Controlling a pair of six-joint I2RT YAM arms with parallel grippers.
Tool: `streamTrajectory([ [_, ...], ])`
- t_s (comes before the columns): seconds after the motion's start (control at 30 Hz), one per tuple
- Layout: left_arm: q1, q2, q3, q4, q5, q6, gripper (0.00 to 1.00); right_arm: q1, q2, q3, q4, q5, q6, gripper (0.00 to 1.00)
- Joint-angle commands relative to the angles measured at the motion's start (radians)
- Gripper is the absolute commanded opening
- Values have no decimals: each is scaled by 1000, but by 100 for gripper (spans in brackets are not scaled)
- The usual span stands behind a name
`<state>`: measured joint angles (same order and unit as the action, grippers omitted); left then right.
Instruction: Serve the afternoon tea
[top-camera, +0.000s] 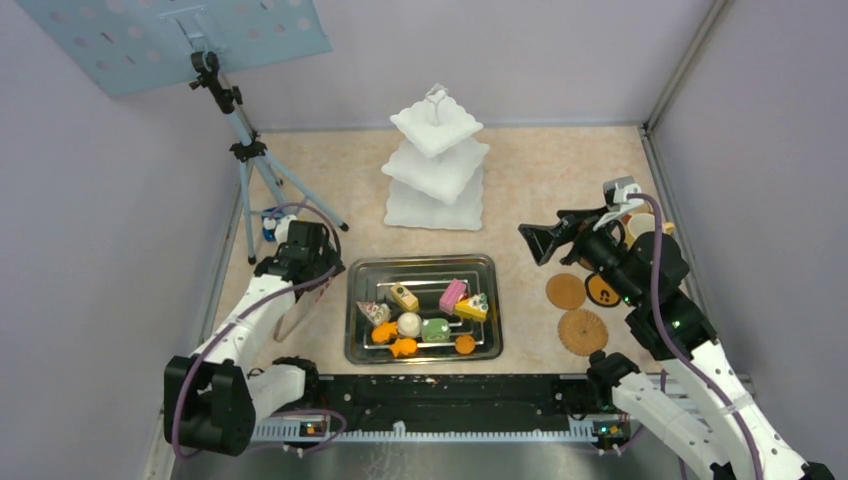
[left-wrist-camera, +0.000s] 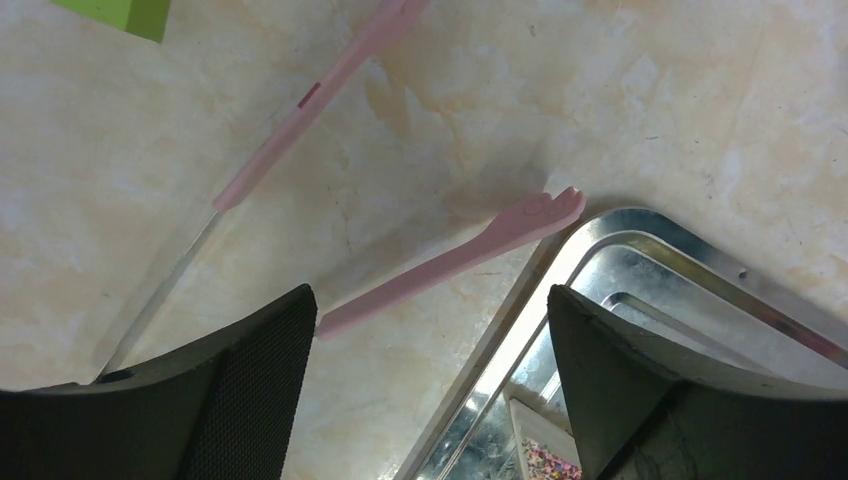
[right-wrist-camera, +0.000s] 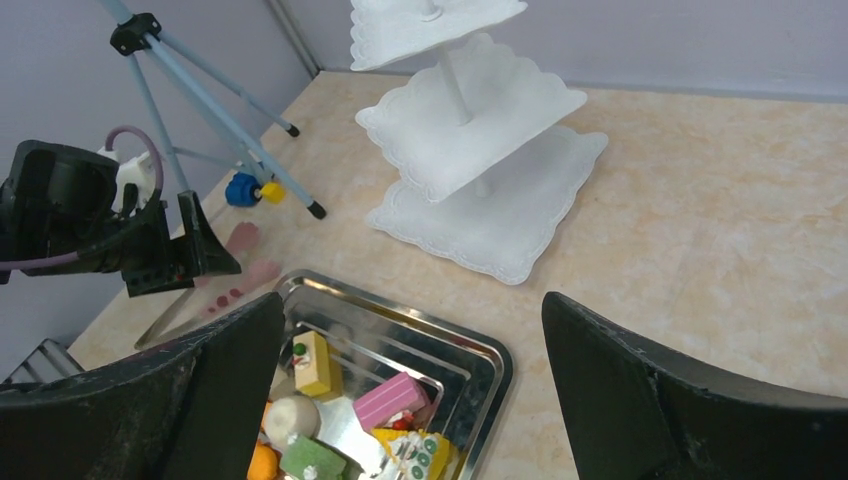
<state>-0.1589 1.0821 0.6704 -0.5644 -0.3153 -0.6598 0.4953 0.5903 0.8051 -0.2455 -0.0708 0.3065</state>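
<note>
The toy pastries lie clustered in the steel tray at front centre; the tray's long side runs left to right. Behind it the white three-tier stand stands upright, tiers narrowing upward. Three brown coasters lie flat to the tray's right, under the right gripper, whose jaws gape empty. The left gripper hangs spread, grasping nothing, over the pink tongs just beside the tray's left rim.
</note>
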Motion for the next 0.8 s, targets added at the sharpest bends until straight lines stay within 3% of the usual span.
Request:
streamTrajectory([
  [0.0, 5, 36, -21, 74, 24, -38, 89, 9, -18, -14, 47, 0, -26, 98],
  [0.3, 5, 124, -78, 198, 34, -85, 74, 9, -21, -23, 51, 5, -32, 98],
  [0.63, 6, 255, -40, 386, 46, -89, 41, 9, -25, -36, 50, 11, -29, 98],
  [0.77, 7, 315, 11, 410, -28, -87, 39, 9, -25, -38, 41, 14, -33, 98],
])
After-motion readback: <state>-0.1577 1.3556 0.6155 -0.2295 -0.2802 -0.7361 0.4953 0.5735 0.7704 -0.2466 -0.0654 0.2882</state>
